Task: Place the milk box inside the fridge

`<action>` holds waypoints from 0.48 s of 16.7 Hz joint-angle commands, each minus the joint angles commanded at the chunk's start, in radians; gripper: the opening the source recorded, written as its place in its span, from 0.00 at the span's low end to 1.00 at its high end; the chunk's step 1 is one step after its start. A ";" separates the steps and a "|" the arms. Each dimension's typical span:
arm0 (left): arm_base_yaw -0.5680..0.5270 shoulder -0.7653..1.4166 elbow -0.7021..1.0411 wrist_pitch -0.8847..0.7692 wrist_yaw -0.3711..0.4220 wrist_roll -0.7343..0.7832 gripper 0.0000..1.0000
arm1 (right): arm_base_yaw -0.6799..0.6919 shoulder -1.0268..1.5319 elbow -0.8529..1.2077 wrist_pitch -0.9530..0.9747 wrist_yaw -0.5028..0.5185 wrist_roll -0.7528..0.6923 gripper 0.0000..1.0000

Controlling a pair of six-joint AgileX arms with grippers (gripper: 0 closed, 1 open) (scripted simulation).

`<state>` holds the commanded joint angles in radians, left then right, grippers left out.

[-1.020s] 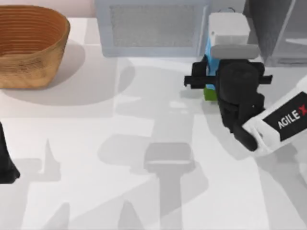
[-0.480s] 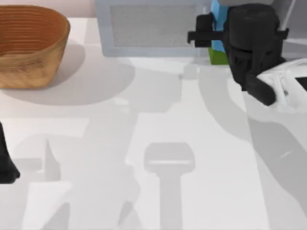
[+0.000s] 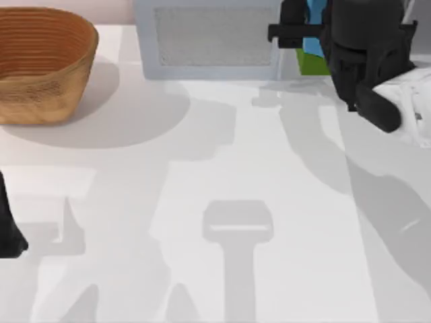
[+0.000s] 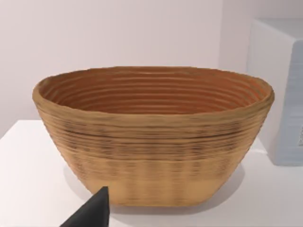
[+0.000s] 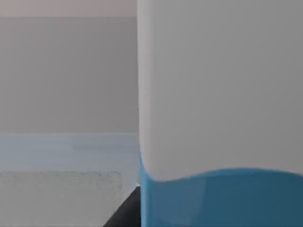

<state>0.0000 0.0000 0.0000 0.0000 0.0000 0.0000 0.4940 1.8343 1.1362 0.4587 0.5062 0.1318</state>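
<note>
The milk box (image 3: 314, 19) hangs above the table at the back right, beside the microwave's right end. Its sky-blue body and green base show under my right gripper (image 3: 311, 39), which is shut on it. In the right wrist view the milk box (image 5: 218, 94) stands very close, white above and blue below, with a dark finger (image 5: 124, 213) against its side. The fridge is hidden behind my right arm at the back right corner. My left arm (image 3: 8, 232) is parked at the table's left edge.
A light grey microwave (image 3: 209, 37) with a mesh window stands at the back centre, just left of the carton. A woven basket (image 3: 40, 64) sits at the back left, seen close in the left wrist view as the basket (image 4: 151, 137).
My right gripper has lifted the milk box off the table and carried it toward the back right. The left arm has not moved.
</note>
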 joint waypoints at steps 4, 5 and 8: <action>0.000 0.000 0.000 0.000 0.000 0.000 1.00 | -0.024 -0.104 -0.057 -0.020 -0.031 -0.006 0.00; 0.000 0.000 0.000 0.000 0.000 0.000 1.00 | -0.036 -0.157 -0.086 -0.031 -0.045 -0.010 0.00; 0.000 0.000 0.000 0.000 0.000 0.000 1.00 | -0.088 -0.364 -0.205 -0.078 -0.099 -0.025 0.00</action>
<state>0.0000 0.0000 0.0000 0.0000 0.0000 0.0000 0.4063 1.4703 0.9316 0.3808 0.4073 0.1068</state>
